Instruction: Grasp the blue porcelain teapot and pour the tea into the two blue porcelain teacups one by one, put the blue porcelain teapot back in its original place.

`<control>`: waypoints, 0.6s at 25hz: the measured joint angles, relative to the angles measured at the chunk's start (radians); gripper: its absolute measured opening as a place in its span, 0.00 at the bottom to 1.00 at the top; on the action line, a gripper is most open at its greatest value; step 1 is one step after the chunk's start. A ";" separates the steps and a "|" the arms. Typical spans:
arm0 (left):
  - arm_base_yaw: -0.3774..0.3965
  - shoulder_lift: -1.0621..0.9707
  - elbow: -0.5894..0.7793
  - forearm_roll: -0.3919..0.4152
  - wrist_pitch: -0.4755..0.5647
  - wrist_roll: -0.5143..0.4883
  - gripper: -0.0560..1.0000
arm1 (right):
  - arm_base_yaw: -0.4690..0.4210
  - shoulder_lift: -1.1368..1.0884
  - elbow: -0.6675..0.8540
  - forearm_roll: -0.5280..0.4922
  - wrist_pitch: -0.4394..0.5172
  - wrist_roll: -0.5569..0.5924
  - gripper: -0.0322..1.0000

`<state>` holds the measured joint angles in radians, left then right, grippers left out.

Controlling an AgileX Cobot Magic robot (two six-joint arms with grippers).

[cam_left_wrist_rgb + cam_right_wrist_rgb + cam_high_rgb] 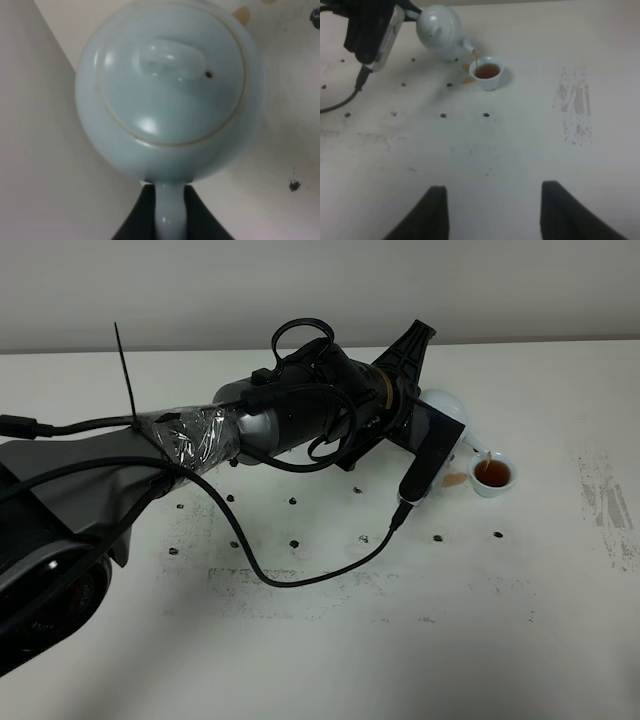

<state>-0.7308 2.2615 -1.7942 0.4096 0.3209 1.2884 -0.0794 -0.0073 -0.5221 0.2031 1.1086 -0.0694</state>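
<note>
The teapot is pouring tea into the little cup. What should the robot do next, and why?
Probably tilt the teapot back level to stop the stream: the left pincer grips its handle, the cup looks nearly full, and a tea puddle already sits beside it.

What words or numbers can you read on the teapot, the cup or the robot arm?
None can be read.
The blue porcelain teapot is plain, with no writing on its lid or body.
The teacup has none either.
The left arm and its cable show no readable label.
The dark specks on the white table are marks, not letters.
</note>
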 joint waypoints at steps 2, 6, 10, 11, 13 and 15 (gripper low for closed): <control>0.000 0.000 0.000 0.000 0.000 -0.007 0.12 | 0.000 0.000 0.000 0.000 0.000 0.000 0.46; 0.000 0.000 0.000 0.000 0.011 -0.008 0.12 | 0.000 0.000 0.000 0.000 0.000 0.000 0.46; 0.000 0.000 0.000 0.000 0.026 -0.043 0.12 | 0.000 0.000 0.000 0.000 0.000 0.000 0.46; 0.000 0.000 0.000 0.000 0.029 -0.055 0.12 | 0.000 0.000 0.000 0.000 0.000 0.000 0.46; 0.000 0.000 0.000 -0.002 0.031 -0.078 0.12 | 0.000 0.000 0.000 0.000 0.000 0.000 0.46; 0.000 0.000 0.000 -0.007 0.031 -0.109 0.12 | 0.000 0.000 0.000 0.000 0.000 0.000 0.46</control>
<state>-0.7308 2.2615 -1.7942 0.4025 0.3516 1.1792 -0.0794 -0.0073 -0.5221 0.2031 1.1086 -0.0694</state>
